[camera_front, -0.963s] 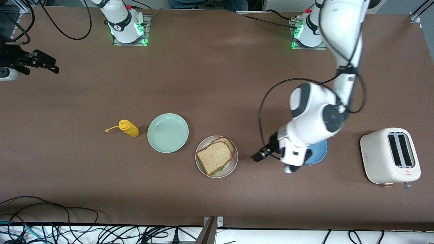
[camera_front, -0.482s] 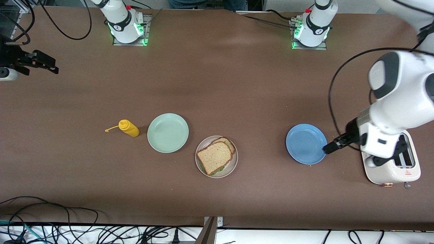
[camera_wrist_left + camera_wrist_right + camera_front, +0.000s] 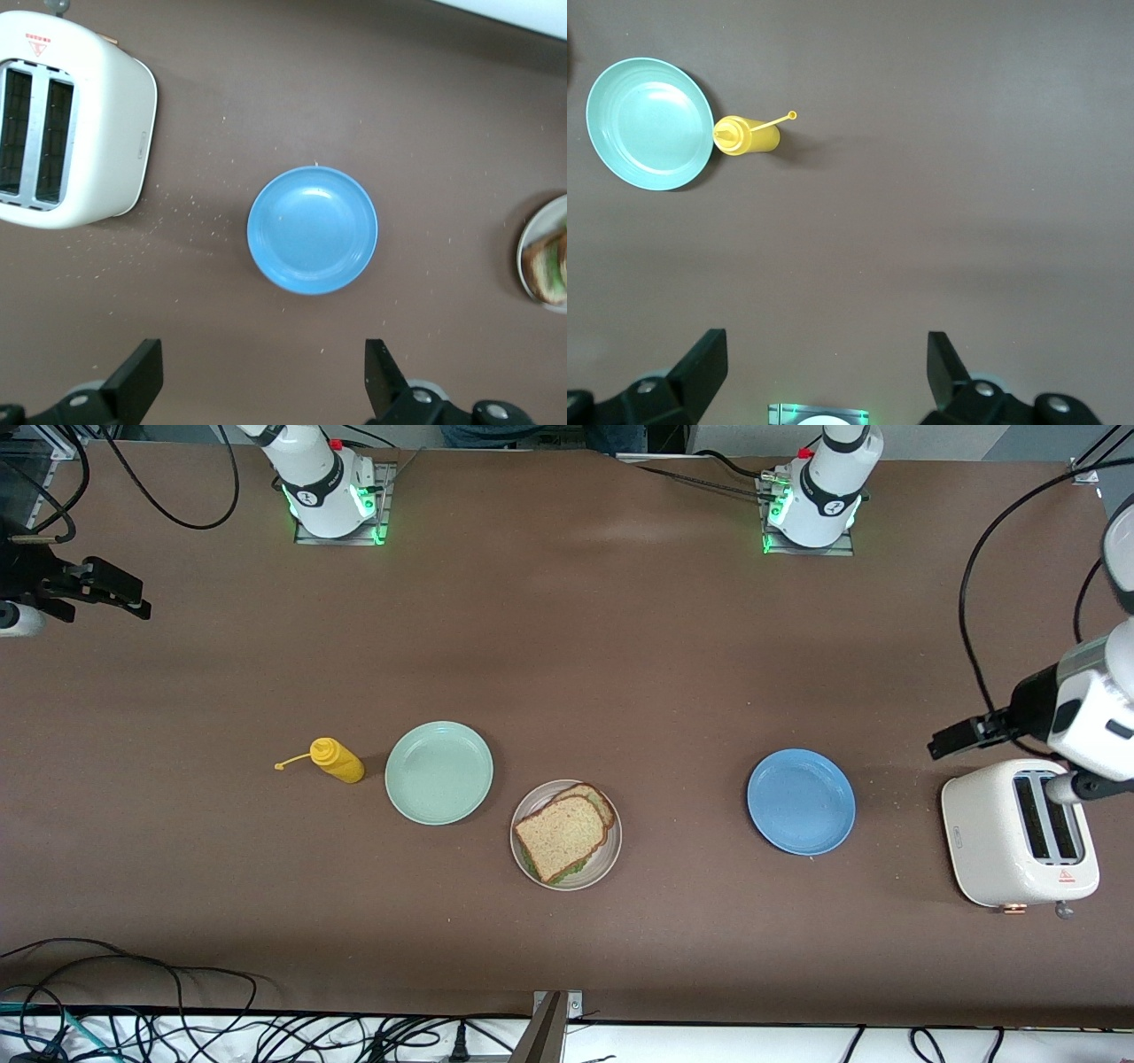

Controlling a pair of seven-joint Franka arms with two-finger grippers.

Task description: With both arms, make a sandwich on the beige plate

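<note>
The sandwich (image 3: 562, 833), two brown bread slices with green lettuce between them, lies on the beige plate (image 3: 610, 850) near the middle of the table. Both show at the edge of the left wrist view, the sandwich (image 3: 551, 264) on the plate (image 3: 526, 276). My left gripper (image 3: 952, 741) is open and empty, raised over bare table beside the white toaster at the left arm's end; its open fingers frame bare table in the left wrist view (image 3: 261, 390). My right gripper (image 3: 124, 593) is open and empty, held high at the right arm's end (image 3: 824, 381), and it waits.
A blue plate (image 3: 801, 802) lies between the sandwich and the white toaster (image 3: 1019, 833); both show in the left wrist view (image 3: 312, 228), (image 3: 75, 124). A mint green plate (image 3: 438, 771) and a yellow mustard bottle (image 3: 337, 760) lie toward the right arm's end. Cables hang along the nearest table edge.
My left arm has swung away from beside the beige plate, across the blue plate, to the toaster end, and risen. The sandwich and the right arm have not moved.
</note>
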